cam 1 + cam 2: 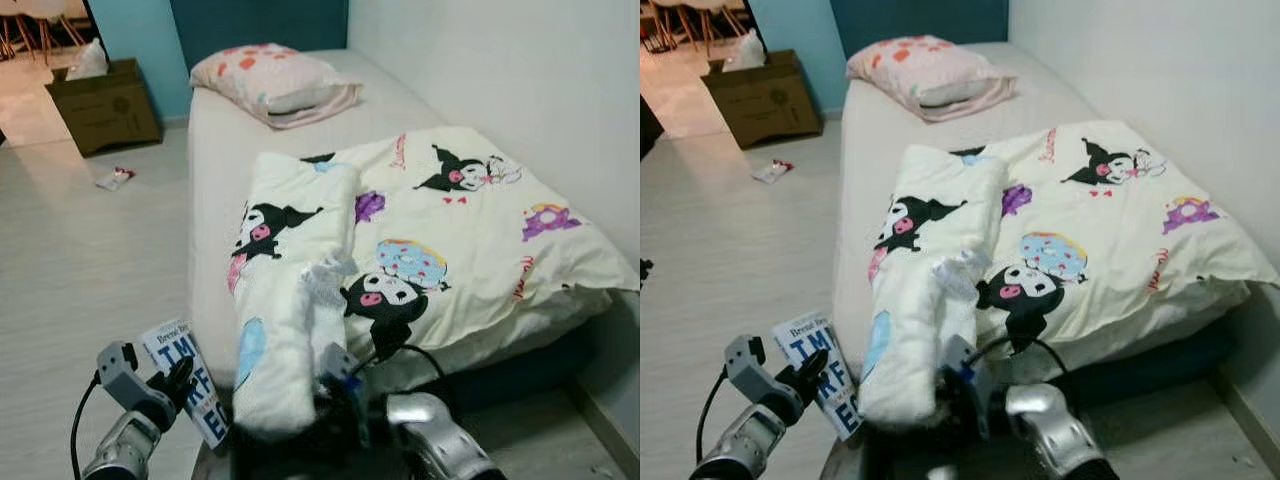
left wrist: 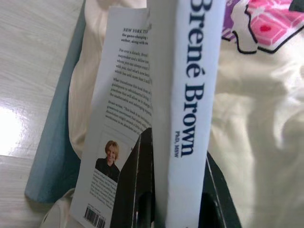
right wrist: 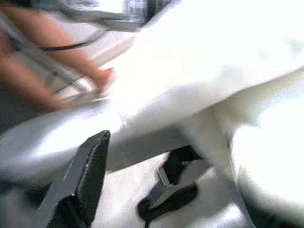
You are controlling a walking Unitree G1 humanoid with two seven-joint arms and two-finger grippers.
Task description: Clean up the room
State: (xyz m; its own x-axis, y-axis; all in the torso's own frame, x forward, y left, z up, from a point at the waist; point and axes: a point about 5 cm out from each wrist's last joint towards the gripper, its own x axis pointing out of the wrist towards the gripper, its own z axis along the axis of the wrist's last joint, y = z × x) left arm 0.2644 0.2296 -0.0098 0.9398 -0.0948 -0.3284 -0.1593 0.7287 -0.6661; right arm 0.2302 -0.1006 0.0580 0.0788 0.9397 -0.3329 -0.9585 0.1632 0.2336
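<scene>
Left fingers [image 2: 142, 190] clamping book [image 1: 188, 380], right fingers [image 3: 95, 161] (blurred, state unclear) under duvet [image 1: 420, 240], bed [image 1: 215, 150].

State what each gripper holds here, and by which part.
The left gripper grips the book at its lower end, fingers on either side of the spine. The right gripper is at the folded blanket's edge; its hold cannot be told.

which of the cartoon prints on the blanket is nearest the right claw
The black-eared white face with a pink nose, low on the blanket, just above the right claw. The donut print lies beyond it, and the black-hatted figure is far up.
</scene>
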